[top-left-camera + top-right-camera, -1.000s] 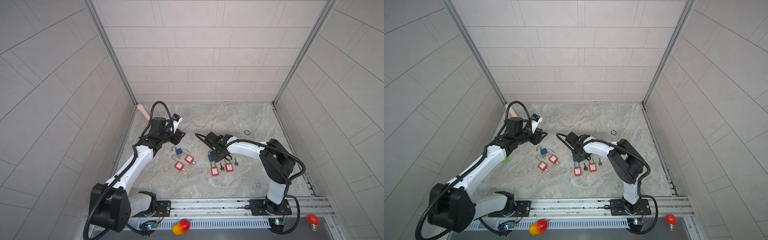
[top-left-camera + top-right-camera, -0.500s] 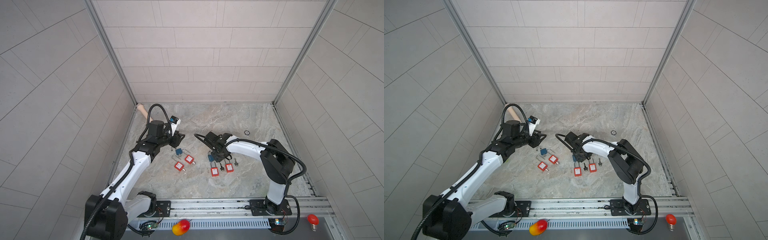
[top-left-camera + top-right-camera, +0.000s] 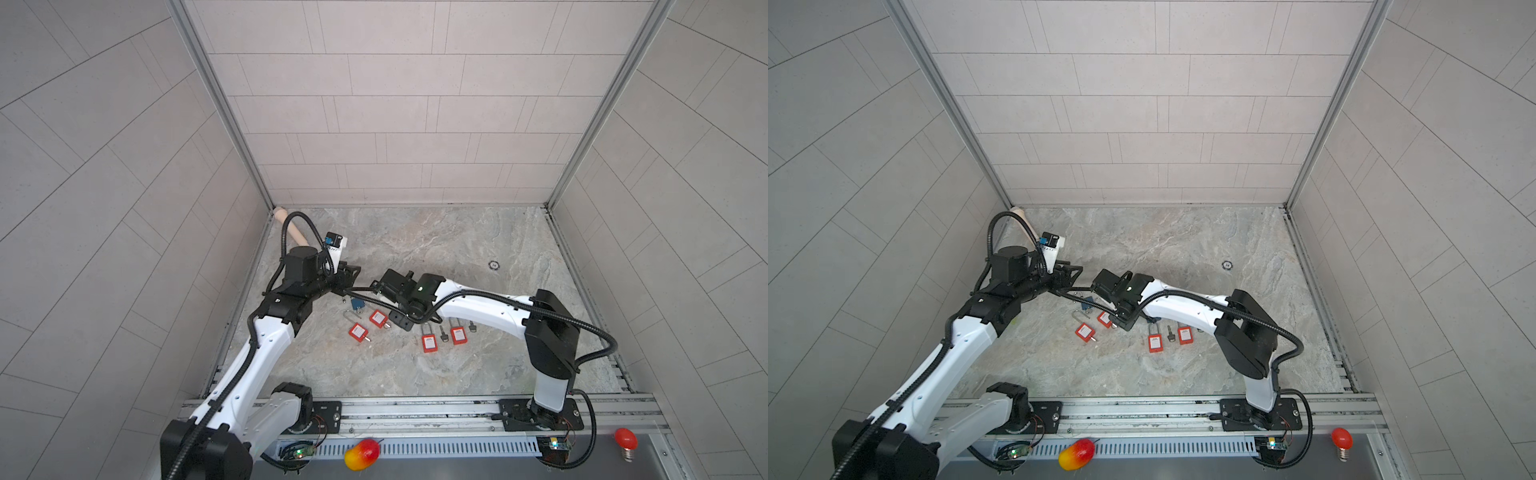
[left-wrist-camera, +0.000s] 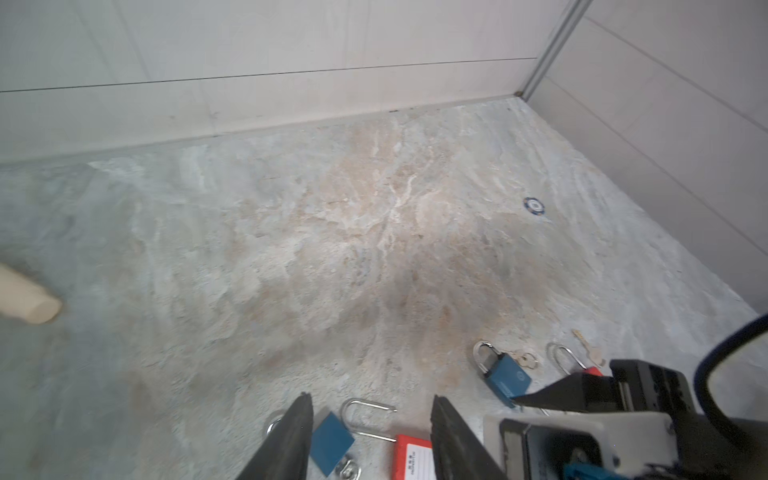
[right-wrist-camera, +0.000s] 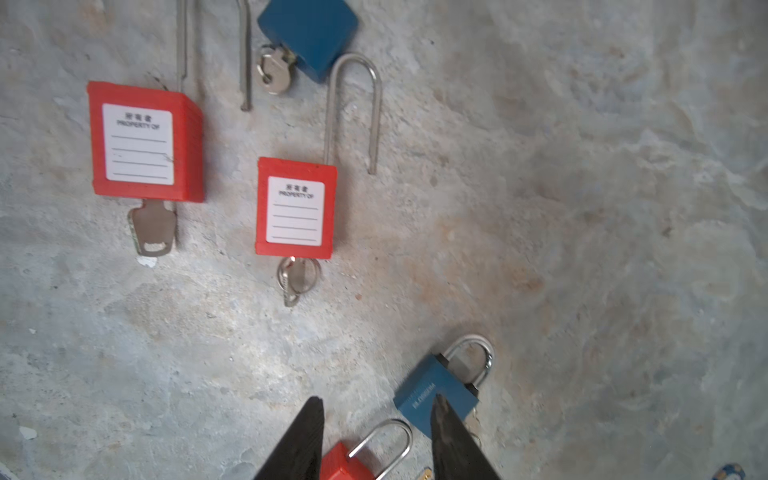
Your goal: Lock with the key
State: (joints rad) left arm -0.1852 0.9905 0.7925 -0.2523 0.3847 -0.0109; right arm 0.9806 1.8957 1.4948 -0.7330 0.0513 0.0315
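The left arm (image 3: 266,345) and right arm (image 3: 478,311) share white link shells and black joint housings. A black corrugated cable (image 3: 297,214) trails along each. The fingers (image 4: 295,440) are black tapered wedges. Black base plates (image 3: 328,409), screwed down, sit on a silver rail (image 3: 415,409). A white camera mount (image 3: 334,245) carries a blue tag.

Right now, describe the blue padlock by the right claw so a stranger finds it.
On the floor, find the right claw. The blue padlock lies beside one finger, shackle closed. Its neighbour is a red padlock; the other blue padlock lies farther away.
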